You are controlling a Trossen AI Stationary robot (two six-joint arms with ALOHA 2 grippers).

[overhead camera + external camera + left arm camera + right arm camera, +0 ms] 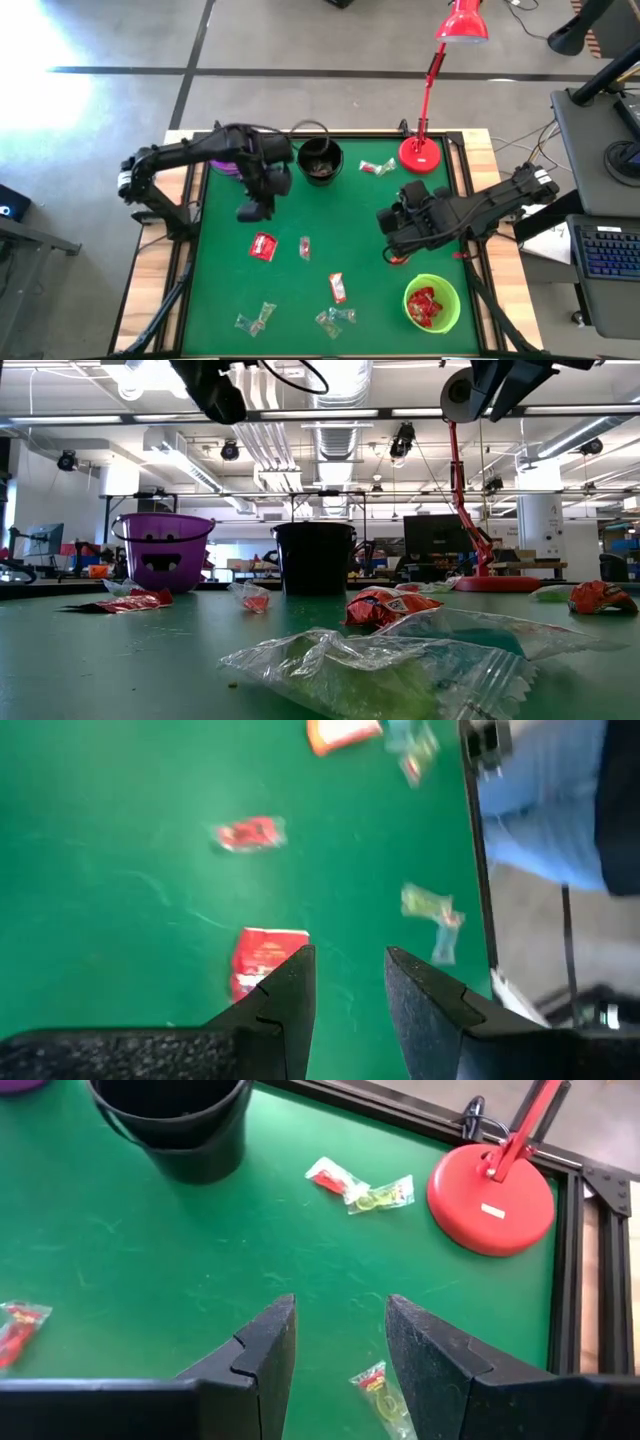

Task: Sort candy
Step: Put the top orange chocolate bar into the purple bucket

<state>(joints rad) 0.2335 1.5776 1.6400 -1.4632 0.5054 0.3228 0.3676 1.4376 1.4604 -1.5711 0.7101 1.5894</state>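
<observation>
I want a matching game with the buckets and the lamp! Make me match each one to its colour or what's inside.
Things:
1. Lamp base
2. Bowl at the table's front right
3. Bucket with a face
4. Bucket by the table's back edge

Matches:
A. purple
B. lime green, red candy inside
C. black
D. red

Pairs: 1-D, 2-B, 3-A, 4-C
</observation>
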